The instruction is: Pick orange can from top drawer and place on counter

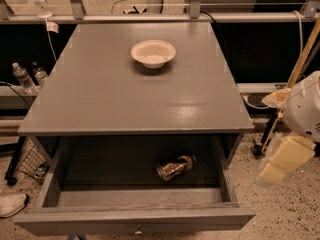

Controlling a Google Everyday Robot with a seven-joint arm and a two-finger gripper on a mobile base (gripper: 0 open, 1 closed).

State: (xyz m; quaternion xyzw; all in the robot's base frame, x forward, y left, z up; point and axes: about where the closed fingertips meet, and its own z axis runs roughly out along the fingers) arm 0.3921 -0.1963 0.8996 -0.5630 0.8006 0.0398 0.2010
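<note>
The orange can [176, 167] lies on its side inside the open top drawer [135, 218], right of the middle, on the dark drawer floor. The grey counter [120, 94] spans the view above the drawer. My gripper [281, 162], cream-yellow under a white arm housing [307, 105], hangs at the right edge of the view. It is beside the cabinet a little above counter height, to the right of the can and well apart from it. It holds nothing that I can see.
A cream bowl [153, 53] stands on the far middle of the counter. Clear water bottles [23, 77] stand on a ledge at the left. A shoe [11, 204] and a wire basket [31, 165] are on the floor at lower left. Rails and cables run behind the counter.
</note>
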